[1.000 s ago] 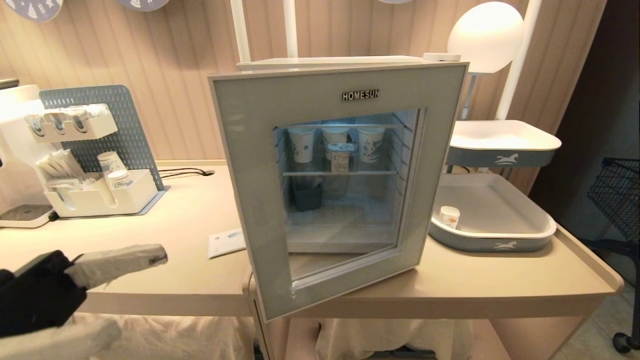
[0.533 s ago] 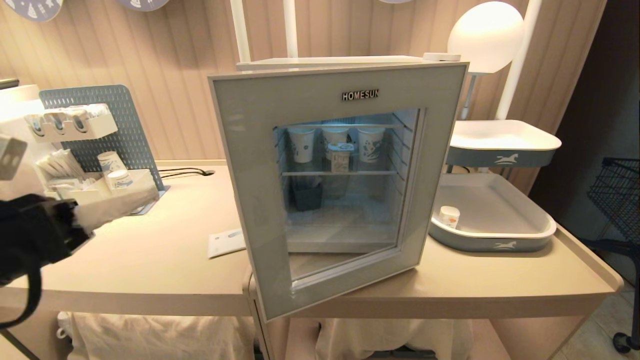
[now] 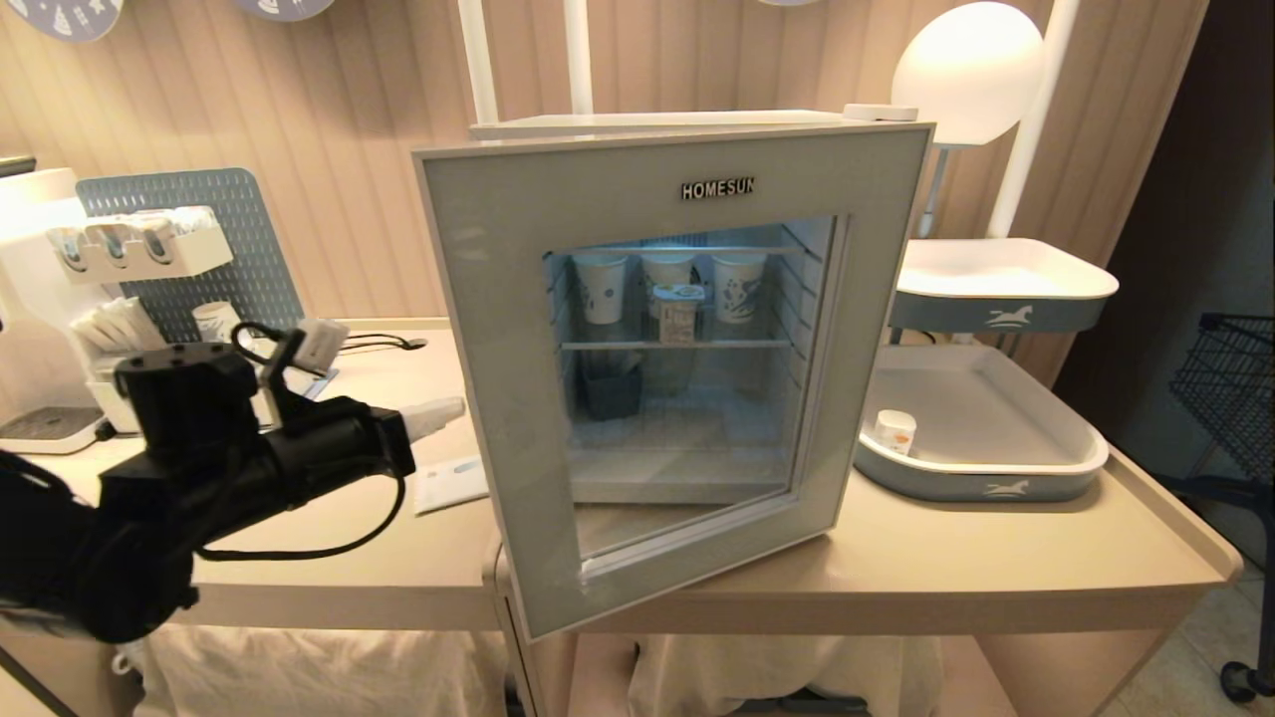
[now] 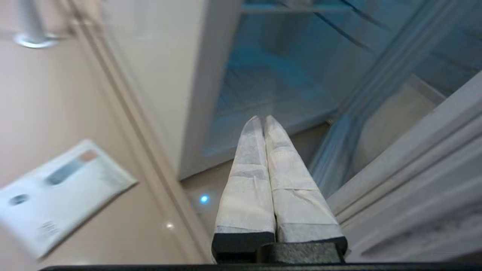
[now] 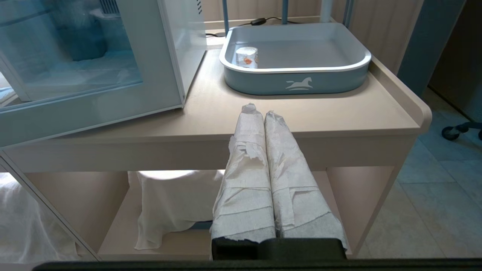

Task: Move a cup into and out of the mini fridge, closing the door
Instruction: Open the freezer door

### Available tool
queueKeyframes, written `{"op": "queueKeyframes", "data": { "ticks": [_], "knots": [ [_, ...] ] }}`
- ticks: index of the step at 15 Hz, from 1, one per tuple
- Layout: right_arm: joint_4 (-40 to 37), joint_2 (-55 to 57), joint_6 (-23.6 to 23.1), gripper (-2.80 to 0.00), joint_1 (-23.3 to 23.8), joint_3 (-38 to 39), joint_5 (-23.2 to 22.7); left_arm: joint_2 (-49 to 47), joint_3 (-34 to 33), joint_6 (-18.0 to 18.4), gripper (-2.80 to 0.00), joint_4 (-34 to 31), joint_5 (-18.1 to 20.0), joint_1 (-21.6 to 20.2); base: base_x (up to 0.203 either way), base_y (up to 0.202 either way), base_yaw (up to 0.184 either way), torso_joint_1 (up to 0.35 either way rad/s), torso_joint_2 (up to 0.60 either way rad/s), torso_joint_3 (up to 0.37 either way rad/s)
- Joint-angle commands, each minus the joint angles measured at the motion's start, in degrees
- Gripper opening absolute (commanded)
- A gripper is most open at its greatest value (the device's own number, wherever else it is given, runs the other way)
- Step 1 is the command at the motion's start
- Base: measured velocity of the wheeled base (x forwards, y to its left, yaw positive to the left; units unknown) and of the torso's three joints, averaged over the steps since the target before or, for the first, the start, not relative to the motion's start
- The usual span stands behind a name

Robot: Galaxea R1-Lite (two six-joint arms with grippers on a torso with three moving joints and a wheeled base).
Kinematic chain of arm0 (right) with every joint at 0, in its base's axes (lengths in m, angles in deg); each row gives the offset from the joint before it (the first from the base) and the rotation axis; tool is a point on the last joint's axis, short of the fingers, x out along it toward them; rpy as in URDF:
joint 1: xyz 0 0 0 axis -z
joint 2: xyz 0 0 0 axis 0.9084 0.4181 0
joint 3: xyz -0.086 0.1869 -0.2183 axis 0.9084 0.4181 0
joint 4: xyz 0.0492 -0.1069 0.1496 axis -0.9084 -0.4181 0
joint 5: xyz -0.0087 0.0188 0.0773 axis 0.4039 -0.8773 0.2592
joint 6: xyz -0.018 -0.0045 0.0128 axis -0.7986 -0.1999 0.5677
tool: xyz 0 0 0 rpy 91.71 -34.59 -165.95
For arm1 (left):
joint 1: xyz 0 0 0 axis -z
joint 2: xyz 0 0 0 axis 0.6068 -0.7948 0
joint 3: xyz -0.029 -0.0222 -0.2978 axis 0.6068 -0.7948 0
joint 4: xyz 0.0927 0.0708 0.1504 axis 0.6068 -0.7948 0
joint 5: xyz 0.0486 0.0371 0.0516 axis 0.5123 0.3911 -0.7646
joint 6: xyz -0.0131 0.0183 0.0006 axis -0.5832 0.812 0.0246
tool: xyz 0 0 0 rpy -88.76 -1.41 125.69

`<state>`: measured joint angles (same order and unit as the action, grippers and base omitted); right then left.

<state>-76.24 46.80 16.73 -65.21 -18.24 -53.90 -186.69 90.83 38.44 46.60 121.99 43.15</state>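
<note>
You see a glossy glass pane in the door (image 3: 687, 378), a smooth matt beige table (image 3: 329, 498), and rough white tape wrapping the left gripper (image 4: 263, 122).

left hand (image 3: 446, 410) stretched out level, fingers pressed together, empty; right hand (image 5: 260, 110) parked low, fingers together too
</note>
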Motion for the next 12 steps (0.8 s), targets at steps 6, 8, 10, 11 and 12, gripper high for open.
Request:
{"op": "queueKeyframes", "data": {
  "ticks": [6, 8, 10, 11, 12],
  "knots": [
    [0.0, 0.1, 0.0, -2.80, 0.0, 0.0, 0.1, 4.5, 0.2, -19.2, -2.80, -0.1, 14.7, 9.2, 0.000, 0.000, 0.000, 0.000, 0.00, 0.000],
    [0.0, 0.1, 0.0, -2.80, 0.0, 0.0, 0.0, 10.0, -2.1, -23.7, -2.80, -0.1, 22.9, 9.3, 0.000, 0.000, 0.000, 0.000, 0.00, 0.000],
    [0.0, 0.1, 0.0, -2.80, 0.0, 0.0, 0.1, 12.8, -4.0, -25.7, -2.80, -0.2, 33.1, 13.4, 0.000, 0.000, 0.000, 0.000, 0.00, 0.000],
    [0.0, 0.1, 0.0, -2.80, 0.0, 0.0, 0.1, 13.7, -4.6, -26.2, -2.80, -0.1, 35.7, 17.6, 0.000, 0.000, 0.000, 0.000, 0.00, 0.000],
    [0.0, 0.1, 0.0, -2.80, 0.0, 0.0, 0.1, 15.0, -5.0, -26.4, -2.80, 0.0, 36.9, 21.3, 0.000, 0.000, 0.000, 0.000, 0.00, 0.000]
  ]
}}
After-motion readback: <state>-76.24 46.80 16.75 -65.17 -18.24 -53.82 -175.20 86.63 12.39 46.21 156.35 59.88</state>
